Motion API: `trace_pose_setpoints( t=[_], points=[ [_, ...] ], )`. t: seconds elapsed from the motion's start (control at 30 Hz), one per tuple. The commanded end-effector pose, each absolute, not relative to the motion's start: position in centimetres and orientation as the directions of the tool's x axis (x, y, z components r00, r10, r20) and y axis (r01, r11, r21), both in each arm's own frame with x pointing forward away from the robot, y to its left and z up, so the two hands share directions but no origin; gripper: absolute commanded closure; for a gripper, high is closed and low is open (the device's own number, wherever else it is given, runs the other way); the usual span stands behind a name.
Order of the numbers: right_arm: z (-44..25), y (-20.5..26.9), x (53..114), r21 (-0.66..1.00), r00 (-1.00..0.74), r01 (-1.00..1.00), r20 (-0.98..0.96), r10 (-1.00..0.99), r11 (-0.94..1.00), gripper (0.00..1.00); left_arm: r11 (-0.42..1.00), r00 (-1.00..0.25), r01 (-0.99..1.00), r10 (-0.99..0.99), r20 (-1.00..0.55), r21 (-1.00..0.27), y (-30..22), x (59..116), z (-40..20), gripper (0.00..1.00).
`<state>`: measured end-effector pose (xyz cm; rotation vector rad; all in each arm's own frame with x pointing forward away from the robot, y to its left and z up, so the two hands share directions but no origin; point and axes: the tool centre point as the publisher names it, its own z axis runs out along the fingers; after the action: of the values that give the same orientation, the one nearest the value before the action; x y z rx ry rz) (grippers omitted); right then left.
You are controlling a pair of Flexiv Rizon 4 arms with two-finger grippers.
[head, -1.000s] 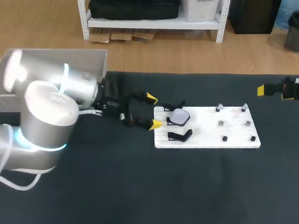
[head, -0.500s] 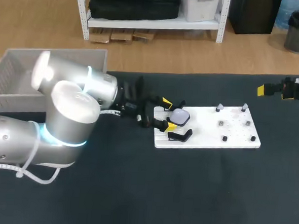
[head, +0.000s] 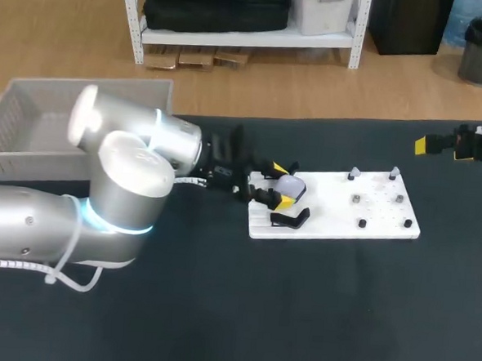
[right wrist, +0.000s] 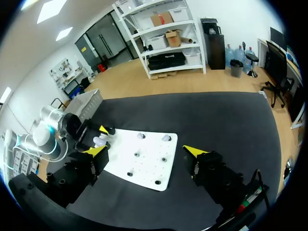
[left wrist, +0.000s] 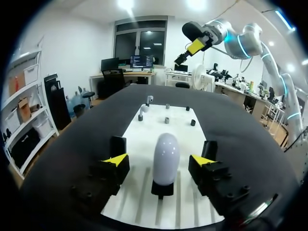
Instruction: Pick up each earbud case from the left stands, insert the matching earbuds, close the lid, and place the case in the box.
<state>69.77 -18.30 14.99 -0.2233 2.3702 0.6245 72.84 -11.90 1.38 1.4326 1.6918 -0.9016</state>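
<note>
Left wrist view: earbud case (left wrist: 166,153) stands between spread fingers of left end effector (left wrist: 159,160), touching neither.

This place can be told as a robot lab. Two big silver robot arms, the left arm (head: 118,181) and the right arm (left wrist: 250,36), are set at a wide dark table (head: 298,315). A white board (head: 378,212) is laid on the table. Small pegs (head: 361,224) and black stands (head: 290,219) are fixed to the board. A grey box (head: 30,147) is placed at the table's far left corner.
</note>
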Motion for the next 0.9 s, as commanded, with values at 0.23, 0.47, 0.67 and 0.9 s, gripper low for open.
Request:
trace_pose_setpoints(
  t=[0.23,0.47,0.67,0.9],
  points=[
    [14.92,-18.32,69.82,0.378,-0.762,-0.316,-0.647,0.004,0.870,0.00,0.127,-0.123,0.989,0.470,-0.874,-0.070,-12.08,73.02,0.88,0.52],
    [14.92,-18.32,69.82,0.378,-0.762,-0.316,-0.647,0.004,0.870,0.00,0.123,-0.124,0.990,0.468,-0.875,-0.075,-12.18,72.83,0.87,0.53],
    [14.92,-18.32,69.82,0.378,-0.762,-0.316,-0.647,0.004,0.870,0.00,0.120,-0.125,0.990,0.464,-0.877,-0.078,-12.17,72.71,0.93,0.64],
    [14.92,-18.32,69.82,0.378,-0.762,-0.316,-0.647,0.004,0.870,0.00,0.114,-0.128,0.990,0.456,-0.881,-0.085,-12.01,72.46,1.13,1.00]
  ],
)
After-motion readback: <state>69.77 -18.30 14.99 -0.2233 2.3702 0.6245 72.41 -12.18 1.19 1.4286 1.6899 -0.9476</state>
